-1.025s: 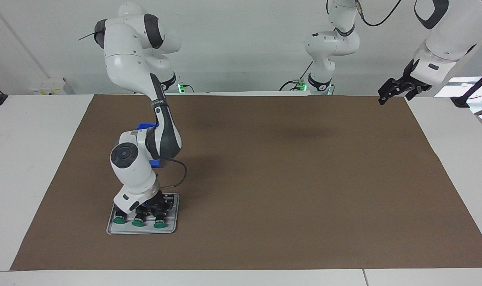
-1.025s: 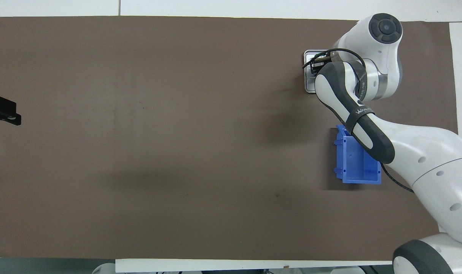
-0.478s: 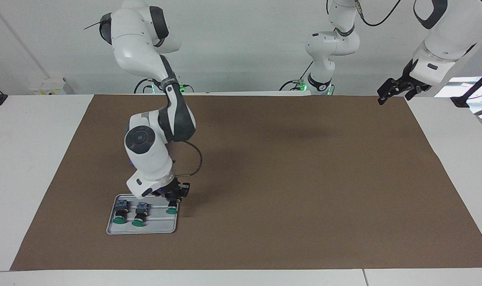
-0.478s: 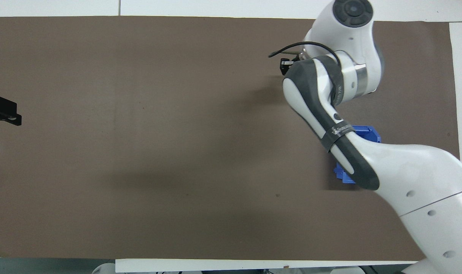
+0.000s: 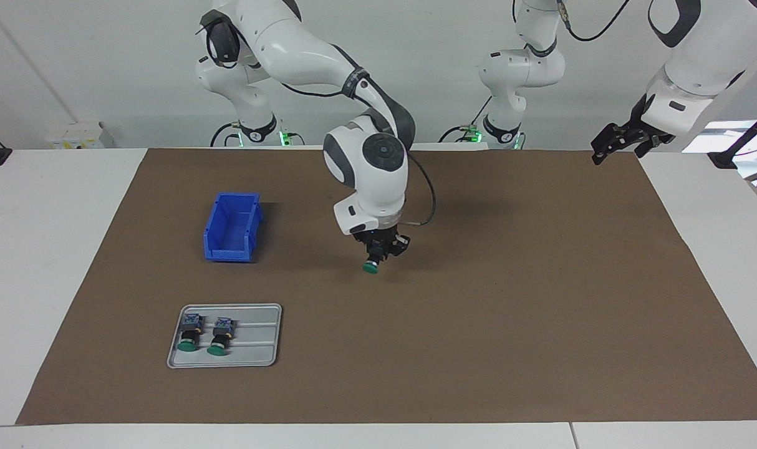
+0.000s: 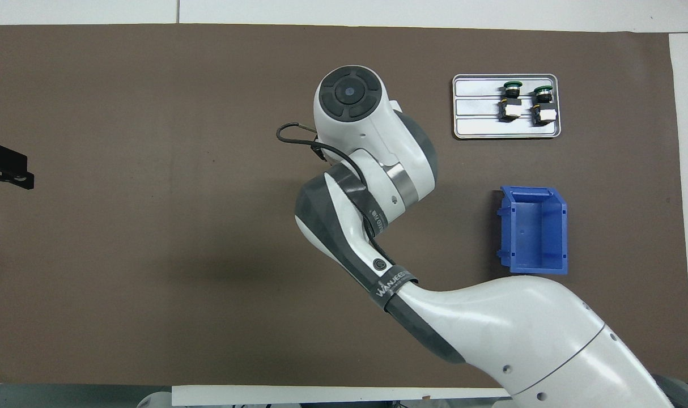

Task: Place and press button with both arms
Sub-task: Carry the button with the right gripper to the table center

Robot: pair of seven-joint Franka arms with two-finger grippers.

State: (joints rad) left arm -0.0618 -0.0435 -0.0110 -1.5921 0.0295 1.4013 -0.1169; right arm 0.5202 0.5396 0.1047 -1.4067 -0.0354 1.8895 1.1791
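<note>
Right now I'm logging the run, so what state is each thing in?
right gripper: shut on the button, up over the mat's middle
button: held, green cap down
two buttons: lying in the tray
tray: flat on the mat
blue bin: upright, empty
left gripper: waits over the mat's side edge
</note>
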